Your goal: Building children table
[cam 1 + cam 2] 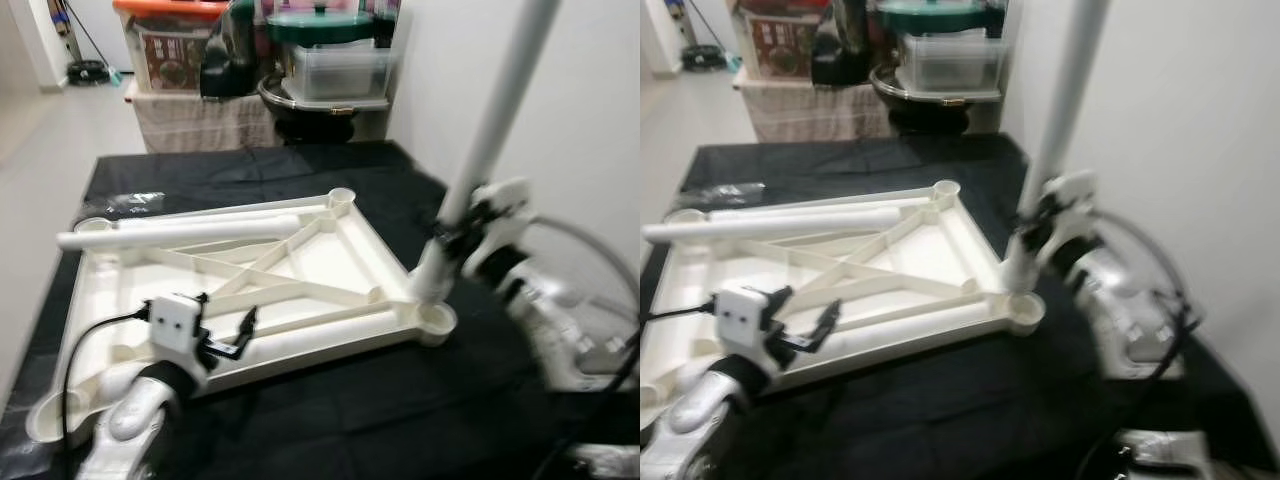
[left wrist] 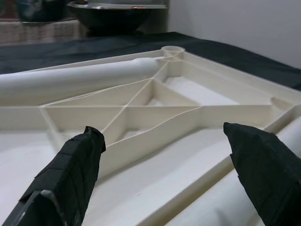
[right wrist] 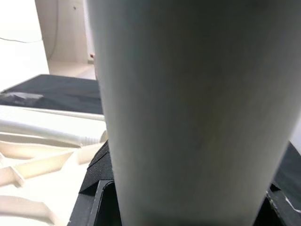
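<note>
A cream plastic tabletop [image 1: 335,262] lies upside down on a black cloth, its ribs facing up. My right gripper [image 1: 456,236] is shut on a white table leg [image 1: 497,118], which it holds upright and slightly tilted with the foot at the near right corner socket [image 1: 437,321]. In the right wrist view this leg [image 3: 188,108] sits between the black pads [image 3: 96,175]. A second leg [image 1: 180,232] lies across the tabletop's far side. My left gripper [image 1: 228,325] hovers open over the near left ribs, its fingers [image 2: 70,174] spread wide with nothing between them.
The black cloth [image 1: 330,420] covers the work table under the tabletop. Storage boxes [image 1: 170,40], a clear lidded tub [image 1: 335,65] and a black pot [image 1: 315,115] stand at the back. A white wall [image 1: 580,120] runs close on the right. A clear plastic bag [image 1: 130,203] lies at the far left.
</note>
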### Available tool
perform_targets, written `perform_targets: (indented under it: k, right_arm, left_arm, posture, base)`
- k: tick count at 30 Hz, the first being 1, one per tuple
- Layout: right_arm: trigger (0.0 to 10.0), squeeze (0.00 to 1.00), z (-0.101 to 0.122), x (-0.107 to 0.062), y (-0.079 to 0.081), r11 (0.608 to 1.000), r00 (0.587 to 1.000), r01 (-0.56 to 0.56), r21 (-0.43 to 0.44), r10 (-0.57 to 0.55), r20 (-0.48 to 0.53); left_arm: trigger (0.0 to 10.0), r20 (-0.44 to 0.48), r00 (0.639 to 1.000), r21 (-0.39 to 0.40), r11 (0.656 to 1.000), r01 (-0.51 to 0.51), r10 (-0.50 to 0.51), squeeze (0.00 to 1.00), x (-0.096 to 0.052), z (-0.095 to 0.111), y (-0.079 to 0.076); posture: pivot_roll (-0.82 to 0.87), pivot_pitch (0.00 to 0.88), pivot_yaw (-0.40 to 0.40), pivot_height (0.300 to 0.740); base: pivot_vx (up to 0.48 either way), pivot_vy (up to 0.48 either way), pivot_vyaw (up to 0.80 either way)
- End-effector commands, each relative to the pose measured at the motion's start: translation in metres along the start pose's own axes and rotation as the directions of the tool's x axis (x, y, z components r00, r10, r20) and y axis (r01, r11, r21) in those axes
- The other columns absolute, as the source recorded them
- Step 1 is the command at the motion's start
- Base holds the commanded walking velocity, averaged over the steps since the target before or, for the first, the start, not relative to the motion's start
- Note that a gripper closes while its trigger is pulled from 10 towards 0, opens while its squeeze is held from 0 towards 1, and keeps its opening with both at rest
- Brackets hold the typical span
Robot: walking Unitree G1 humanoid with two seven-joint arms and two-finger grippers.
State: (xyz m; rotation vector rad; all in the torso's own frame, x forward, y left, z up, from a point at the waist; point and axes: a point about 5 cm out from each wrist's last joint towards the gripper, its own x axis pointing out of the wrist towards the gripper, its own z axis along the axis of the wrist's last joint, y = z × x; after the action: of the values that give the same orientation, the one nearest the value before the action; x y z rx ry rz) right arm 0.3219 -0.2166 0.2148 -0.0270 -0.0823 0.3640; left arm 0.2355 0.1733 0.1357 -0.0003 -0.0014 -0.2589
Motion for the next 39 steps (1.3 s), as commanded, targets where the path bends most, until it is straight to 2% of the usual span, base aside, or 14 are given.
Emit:
perform_targets:
  k: [1, 5, 8, 9, 18, 26, 29, 32, 39]
  right_arm:
    - [0.0, 0.0, -0.003, -0.005, -0.007, 1.0, 1.0, 0.023, -0.018, -0.023, -0.002]
    - [0.0, 0.0, -0.011, -0.01, -0.008, 0.999, 0.999, 0.045, -0.007, -0.045, -0.022]
    - [0.0, 0.0, -0.018, -0.011, -0.002, 0.999, 0.999, 0.037, 0.012, -0.036, -0.03]
    - [0.0, 0.0, -0.026, -0.011, 0.004, 0.999, 0.999, 0.033, 0.024, -0.031, -0.043]
    - [0.0, 0.0, -0.042, -0.009, 0.012, 0.997, 0.997, 0.038, 0.06, -0.035, -0.064]
    - [0.0, 0.0, -0.039, -0.005, 0.012, 0.996, 0.998, 0.056, 0.073, -0.053, -0.042]
    - [0.0, 0.0, -0.038, -0.004, 0.014, 0.996, 0.998, 0.054, 0.073, -0.051, -0.035]
    - [0.0, 0.0, -0.036, -0.002, 0.013, 0.996, 0.998, 0.056, 0.074, -0.054, -0.022]
    - [0.0, 0.0, -0.03, 0.002, 0.012, 0.995, 0.998, 0.063, 0.078, -0.063, 0.006]
  left_arm:
    - [10.0, -0.006, 1.0, 0.01, 1.0, -0.002, 0.002, 0.0, 0.0, -0.002, 0.0]
    - [10.0, -0.01, 1.0, 0.023, 1.0, 0.007, -0.007, 0.0, 0.002, -0.003, 0.0]
    - [10.0, -0.01, 1.0, 0.026, 1.0, 0.011, -0.01, 0.0, 0.004, -0.003, -0.001]
    - [10.0, -0.012, 1.0, 0.035, 0.999, 0.013, -0.012, 0.0, 0.004, -0.003, -0.001]
    - [10.0, -0.002, 1.0, 0.022, 1.0, 0.011, -0.011, 0.0, 0.006, -0.003, -0.002]
    - [10.0, -0.019, 0.999, 0.037, 0.998, 0.044, -0.043, 0.0, 0.007, -0.005, -0.006]
    - [10.0, -0.044, 0.998, 0.053, 0.997, 0.051, -0.049, 0.0, 0.007, -0.007, -0.006]
    - [10.0, -0.018, 0.999, 0.036, 0.999, 0.03, -0.029, 0.0, 0.007, -0.005, -0.005]
    - [10.0, -0.023, 0.999, 0.039, 0.999, 0.024, -0.023, 0.0, 0.007, -0.006, -0.006]
  posture:
    - [0.03, 0.0, -0.06, 0.74]
    - [0.02, 0.0, -0.053, 0.74]
    - [0.02, 0.0, -0.051, 0.74]
    - [0.02, 0.0, -0.051, 0.74]
    - [0.03, 0.0, -0.054, 0.74]
    - [0.03, 0.0, -0.05, 0.74]
    - [0.03, 0.0, -0.049, 0.74]
    - [0.03, 0.0, -0.053, 0.74]
    - [0.03, 0.0, -0.054, 0.74]
  base:
    - [0.0, 0.0, 0.0]
    - [0.0, 0.0, 0.0]
    - [0.0, 0.0, 0.0]
    - [0.0, 0.0, 0.0]
    - [0.0, 0.0, 0.0]
    - [0.0, 0.0, 0.0]
    - [0.0, -0.471, 0.0]
    - [0.0, -0.445, 0.0]
    - [0.0, 0.0, 0.0]
